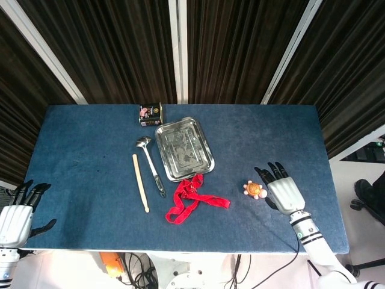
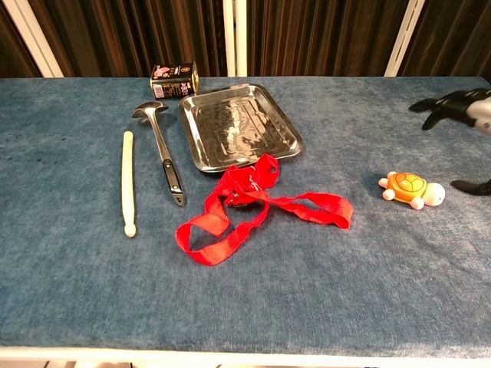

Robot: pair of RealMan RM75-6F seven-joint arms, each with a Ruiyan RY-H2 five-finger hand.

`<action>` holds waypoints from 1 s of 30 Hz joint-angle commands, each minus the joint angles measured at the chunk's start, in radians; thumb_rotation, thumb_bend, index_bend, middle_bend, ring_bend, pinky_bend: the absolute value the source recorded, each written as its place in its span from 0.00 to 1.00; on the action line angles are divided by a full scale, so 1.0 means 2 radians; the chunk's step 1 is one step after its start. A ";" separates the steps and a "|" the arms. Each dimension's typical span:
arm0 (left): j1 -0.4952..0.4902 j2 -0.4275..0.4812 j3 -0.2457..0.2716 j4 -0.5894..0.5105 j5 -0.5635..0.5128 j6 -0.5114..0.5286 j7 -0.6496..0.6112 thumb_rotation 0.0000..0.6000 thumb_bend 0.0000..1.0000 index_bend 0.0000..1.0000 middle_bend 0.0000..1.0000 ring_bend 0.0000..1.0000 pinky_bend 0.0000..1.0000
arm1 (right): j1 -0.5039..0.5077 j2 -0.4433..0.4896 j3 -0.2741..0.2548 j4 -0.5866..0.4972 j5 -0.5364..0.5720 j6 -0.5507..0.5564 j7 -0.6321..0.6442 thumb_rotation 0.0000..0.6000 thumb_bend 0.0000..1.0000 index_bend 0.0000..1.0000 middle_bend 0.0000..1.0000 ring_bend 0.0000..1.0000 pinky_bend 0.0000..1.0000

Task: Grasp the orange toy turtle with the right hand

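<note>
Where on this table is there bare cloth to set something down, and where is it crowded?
Bare cloth: the far right stretch beyond the steel tray, the left side outward of the cream stick, and the near strip in front of the red ribbon. Crowded: tin, ladle, tray and ribbon cluster mid-table; the right hand sits beside the orange toy turtle.
</note>
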 commanded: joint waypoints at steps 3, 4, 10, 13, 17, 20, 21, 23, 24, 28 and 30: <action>-0.002 0.000 -0.001 0.004 0.000 -0.002 -0.003 1.00 0.13 0.15 0.14 0.00 0.09 | 0.028 -0.039 0.007 0.008 0.065 -0.030 -0.060 1.00 0.21 0.07 0.19 0.02 0.00; -0.003 0.001 -0.001 0.004 0.000 -0.002 -0.004 1.00 0.13 0.15 0.14 0.00 0.09 | 0.030 -0.041 0.006 0.010 0.070 -0.031 -0.065 1.00 0.21 0.07 0.19 0.02 0.00; -0.002 0.000 0.000 0.010 -0.002 -0.004 -0.010 1.00 0.13 0.15 0.14 0.00 0.09 | 0.039 -0.056 0.000 0.020 0.092 -0.031 -0.079 1.00 0.24 0.10 0.22 0.05 0.00; -0.001 -0.002 0.001 0.013 -0.003 -0.004 -0.012 1.00 0.13 0.15 0.14 0.00 0.09 | 0.041 -0.061 -0.003 0.024 0.095 -0.027 -0.080 1.00 0.25 0.14 0.24 0.10 0.00; 0.000 -0.002 0.001 0.017 -0.004 -0.004 -0.015 1.00 0.13 0.15 0.14 0.00 0.09 | 0.042 -0.066 -0.008 0.031 0.096 -0.018 -0.080 1.00 0.30 0.22 0.27 0.19 0.00; 0.001 -0.002 0.001 0.018 -0.004 -0.003 -0.017 1.00 0.13 0.15 0.14 0.00 0.09 | 0.040 -0.069 -0.011 0.035 0.096 -0.012 -0.076 1.00 0.31 0.25 0.29 0.21 0.00; 0.001 -0.002 0.001 0.019 -0.004 -0.004 -0.017 1.00 0.13 0.15 0.14 0.00 0.09 | 0.040 -0.070 -0.013 0.038 0.095 -0.009 -0.075 1.00 0.31 0.26 0.30 0.22 0.00; 0.000 -0.002 0.001 0.020 -0.004 -0.004 -0.018 1.00 0.13 0.15 0.14 0.00 0.09 | 0.041 -0.072 -0.015 0.041 0.093 -0.007 -0.073 1.00 0.31 0.28 0.32 0.24 0.00; 0.000 -0.003 0.001 0.020 -0.004 -0.005 -0.019 1.00 0.13 0.15 0.14 0.00 0.09 | 0.041 -0.073 -0.016 0.043 0.093 -0.007 -0.073 1.00 0.31 0.30 0.34 0.25 0.00; 0.001 -0.004 0.002 0.022 -0.004 -0.005 -0.020 1.00 0.13 0.15 0.14 0.00 0.09 | 0.044 -0.079 -0.019 0.051 0.091 -0.002 -0.075 1.00 0.33 0.37 0.41 0.36 0.00; 0.001 -0.004 0.002 0.022 -0.005 -0.006 -0.020 1.00 0.13 0.15 0.14 0.00 0.09 | 0.044 -0.085 -0.020 0.058 0.085 0.004 -0.073 1.00 0.33 0.46 0.48 0.44 0.00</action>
